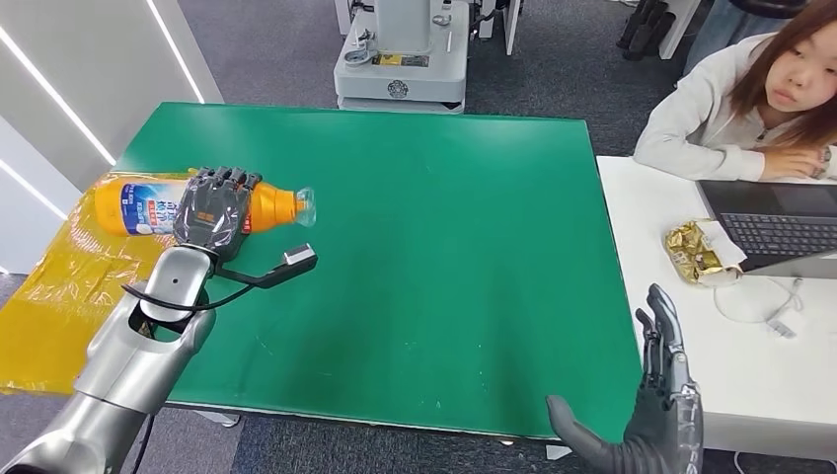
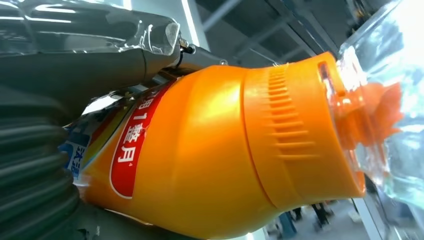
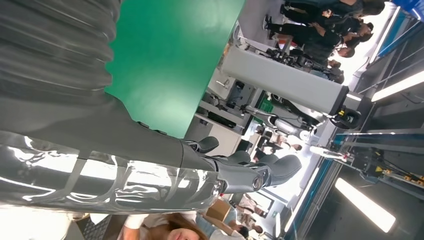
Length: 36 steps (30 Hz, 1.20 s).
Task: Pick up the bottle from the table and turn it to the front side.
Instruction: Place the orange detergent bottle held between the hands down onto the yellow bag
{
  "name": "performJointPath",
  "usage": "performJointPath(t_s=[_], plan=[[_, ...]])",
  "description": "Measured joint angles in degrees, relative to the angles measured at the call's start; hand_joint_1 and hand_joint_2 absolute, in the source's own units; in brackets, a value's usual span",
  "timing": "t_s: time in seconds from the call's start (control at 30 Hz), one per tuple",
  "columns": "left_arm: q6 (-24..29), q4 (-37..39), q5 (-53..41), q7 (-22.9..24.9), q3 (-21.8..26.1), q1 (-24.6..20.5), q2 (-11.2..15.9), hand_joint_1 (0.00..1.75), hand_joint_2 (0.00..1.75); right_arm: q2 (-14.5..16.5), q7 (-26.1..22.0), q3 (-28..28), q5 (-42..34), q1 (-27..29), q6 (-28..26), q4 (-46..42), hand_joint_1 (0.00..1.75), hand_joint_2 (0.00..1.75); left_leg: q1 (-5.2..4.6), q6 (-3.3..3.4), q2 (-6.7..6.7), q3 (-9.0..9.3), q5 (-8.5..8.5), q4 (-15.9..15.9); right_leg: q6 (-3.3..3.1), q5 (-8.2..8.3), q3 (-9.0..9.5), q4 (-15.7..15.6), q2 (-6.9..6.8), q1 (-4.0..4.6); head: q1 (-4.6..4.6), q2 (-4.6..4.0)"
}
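At the lower right of the head view, the right hand [image 1: 659,395] sits beside the near right corner of the green worktop [image 1: 424,247], fingers extended and spread apart, thumb pointing toward frame left, holding nothing. The right wrist view confirms this: the right hand's fingers [image 3: 240,170] are straight and nothing lies between them. At the lower left of the head view, the left arm [image 1: 128,365] rises from the bottom edge toward the left portion of the worktop, with a black cable [image 1: 257,276] looped off the wrist and ending in a small grey connector. The left hand [image 1: 217,207] is clamped around the mid-body of the bottle [image 1: 148,205], fingers wrapped over its upper side. The bottle is orange with a blue and white label; it lies horizontal in the upper left of the frame, its clear cap [image 1: 304,205] pointing toward frame right and its base over the yellow plastic sheet [image 1: 59,286] at the worktop's left edge. The left wrist view shows the bottle's orange shoulder [image 2: 225,150], a red label strip with white characters, and the transparent cap [image 2: 380,100] close up. Farther back, at the right, a white desk [image 1: 671,267] carries a laptop [image 1: 780,225] and a gold foil wrapper [image 1: 696,252]; a person [image 1: 750,99] in a light top sits behind it. At the top centre stands a grey machine base [image 1: 400,59] on the floor.
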Motion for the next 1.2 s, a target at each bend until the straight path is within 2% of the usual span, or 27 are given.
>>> performJointPath(t_s=[0.13,0.53,1.2], plan=[[0.03,0.02,0.0,-1.96,1.8,2.17,-0.01,1.75,1.75,0.2,0.09,-0.33,0.06,0.58,0.14,-0.54,0.0,1.75,0.0,0.0,0.0,0.0,0.0,0.0,0.0,0.0,-0.02,0.0,0.01,0.0,0.0,0.0],[0.16,1.18,0.0,-2.46,4.18,6.0,-0.45,1.75,1.75,1.25,1.02,-0.88,0.92,0.83,1.23,-1.48,0.0,1.75,0.01,0.0,0.0,0.0,0.0,-0.01,-0.01,-0.01,-0.02,0.0,0.01,0.0,0.01,0.0],[-0.5,4.65,0.0,-3.24,5.67,7.0,-1.81,1.75,1.75,2.51,0.96,-2.16,1.33,0.83,2.36,-1.76,0.0,1.75,0.0,0.0,0.0,0.0,0.0,-0.01,-0.01,-0.01,-0.02,-0.01,0.01,0.0,0.01,0.0]])
